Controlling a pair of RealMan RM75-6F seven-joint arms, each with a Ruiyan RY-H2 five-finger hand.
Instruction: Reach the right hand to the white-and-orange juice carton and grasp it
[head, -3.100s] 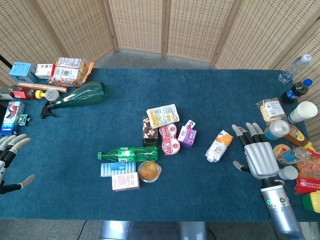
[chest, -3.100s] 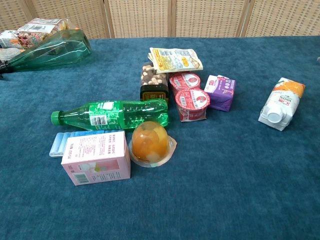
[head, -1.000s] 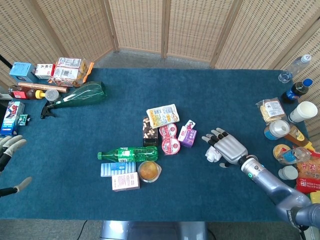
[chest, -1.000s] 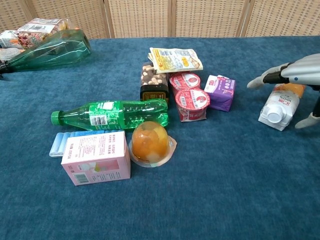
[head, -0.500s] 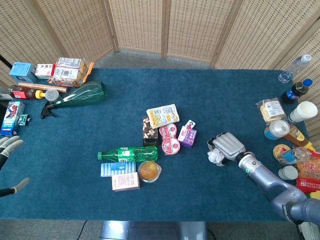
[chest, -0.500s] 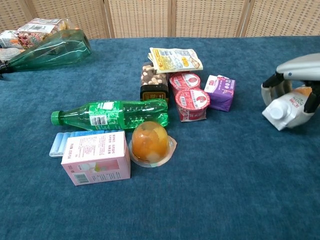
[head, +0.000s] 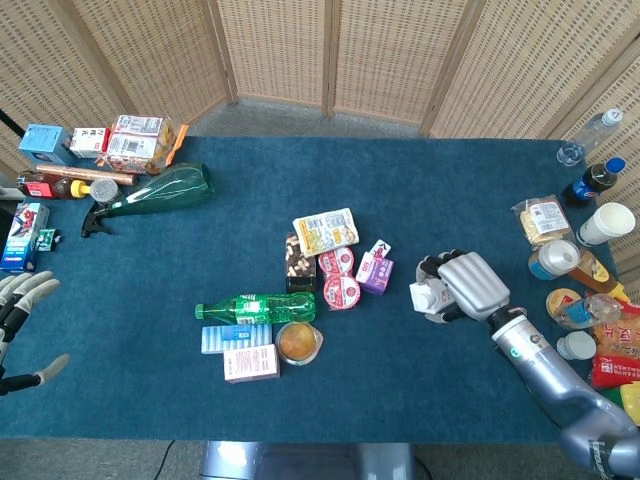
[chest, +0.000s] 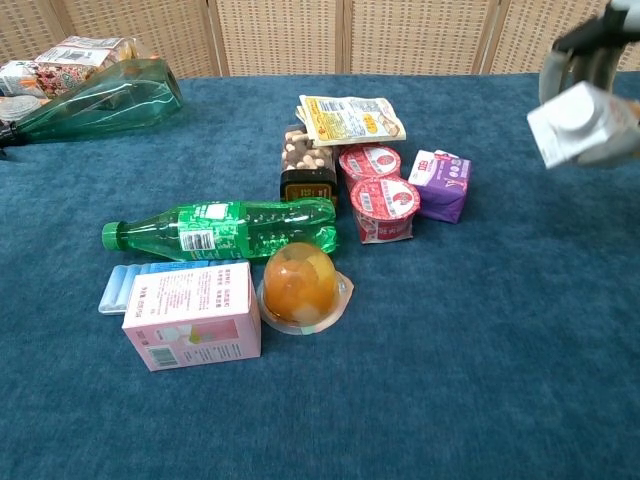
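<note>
Right hand (head: 468, 286) is wrapped over the white-and-orange juice carton (head: 428, 297), fingers curled down its far side; only the white capped end shows beyond the hand in the head view. In the chest view the carton (chest: 578, 120) is up off the blue table (chest: 470, 330), cap end pointing toward the table middle, dark fingers (chest: 590, 45) closed over its top.

Just beside the hand, toward the table middle: purple carton (head: 375, 270), then two red-lidded cups (head: 337, 277) touching each other. Beyond them a jar of nuts (head: 299, 262) lying down, with a yellow snack packet (head: 325, 230) resting partly on it.

Further off, on the near side: green plastic bottle (head: 258, 307) on its side, orange jelly cup (head: 299, 342) just beside it, pink box (head: 251, 362) against a pale blue pack (head: 222, 339).

Behind the right hand, at the table edge: a cluster of bottles and cups (head: 585, 260).

Left hand (head: 22, 325) at the opposite edge, well apart, fingers spread, holding nothing.
</note>
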